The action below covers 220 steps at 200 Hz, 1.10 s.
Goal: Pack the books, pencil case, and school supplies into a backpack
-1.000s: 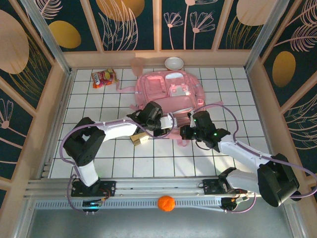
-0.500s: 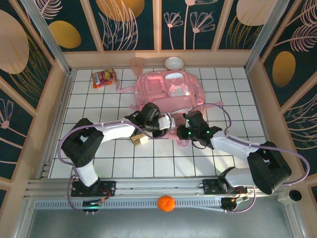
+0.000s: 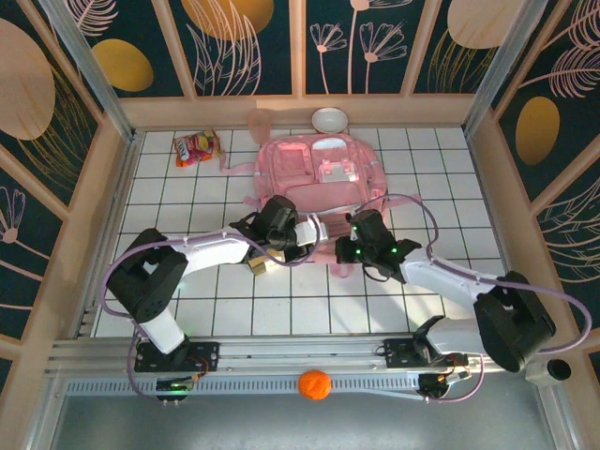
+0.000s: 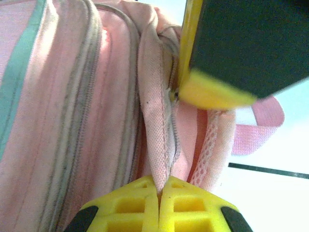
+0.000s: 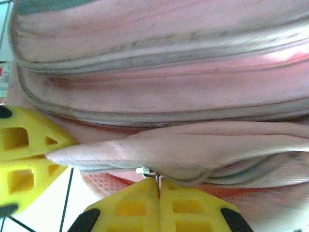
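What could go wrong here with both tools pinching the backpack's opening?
The left tool pinches just a thin edge of the backpack and the right tool its zipper pull, so the fabric may slip out when pulled. They also sit close together and could bump. The left arm may nudge the tan blocks beside it.

Snack packet (image 3: 195,148), white bowl (image 3: 329,119), possibly pink cup (image 3: 260,122), orange ball (image 3: 314,384)

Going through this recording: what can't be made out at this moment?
What the backpack holds: top view, the left arm and right arm cover its near edge; wrist views, pinched fabric hides the opening.
The tan blocks: top view, partly under the left arm.
The snack packet print: top view, too small.
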### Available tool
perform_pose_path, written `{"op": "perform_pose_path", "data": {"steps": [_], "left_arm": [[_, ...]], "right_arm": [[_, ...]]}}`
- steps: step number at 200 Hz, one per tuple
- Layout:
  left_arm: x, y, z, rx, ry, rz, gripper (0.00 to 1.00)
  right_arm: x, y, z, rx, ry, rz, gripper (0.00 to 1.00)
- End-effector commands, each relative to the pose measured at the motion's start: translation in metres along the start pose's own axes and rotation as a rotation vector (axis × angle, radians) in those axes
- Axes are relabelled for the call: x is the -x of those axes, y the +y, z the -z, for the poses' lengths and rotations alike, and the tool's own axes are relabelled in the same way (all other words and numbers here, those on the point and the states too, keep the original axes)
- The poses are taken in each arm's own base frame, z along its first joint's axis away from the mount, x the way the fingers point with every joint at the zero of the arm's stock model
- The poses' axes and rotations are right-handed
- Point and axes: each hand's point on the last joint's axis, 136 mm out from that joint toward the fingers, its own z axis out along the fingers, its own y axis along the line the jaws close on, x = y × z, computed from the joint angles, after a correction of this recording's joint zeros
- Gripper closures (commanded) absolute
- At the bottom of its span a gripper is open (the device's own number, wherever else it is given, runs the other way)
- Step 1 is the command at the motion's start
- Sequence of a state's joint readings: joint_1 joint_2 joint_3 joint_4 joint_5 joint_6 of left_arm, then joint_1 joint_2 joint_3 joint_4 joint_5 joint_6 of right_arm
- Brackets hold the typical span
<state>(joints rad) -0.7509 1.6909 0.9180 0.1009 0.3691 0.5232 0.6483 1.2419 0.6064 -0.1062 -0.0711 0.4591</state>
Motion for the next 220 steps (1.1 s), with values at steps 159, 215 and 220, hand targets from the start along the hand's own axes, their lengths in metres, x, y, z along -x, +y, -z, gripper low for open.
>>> {"op": "perform_pose_path", "data": {"steps": [159,215,220], "left_arm": [[0.034,0.001,-0.01,-0.044,0.0,-0.112,0.41],[-0.003,-0.008,-0.022,-0.072,0.1,-0.123,0.62],[-0.005,-0.01,-0.021,-0.077,0.104,-0.121,0.67]], "right_arm": [[-0.005,0.04,0.025,0.214,-0.033,0.033,1.0],[0.001,0.031,0.03,0.192,-0.062,0.015,1.0],[0.002,0.028,0.03,0.183,-0.063,0.008,1.0]]}}
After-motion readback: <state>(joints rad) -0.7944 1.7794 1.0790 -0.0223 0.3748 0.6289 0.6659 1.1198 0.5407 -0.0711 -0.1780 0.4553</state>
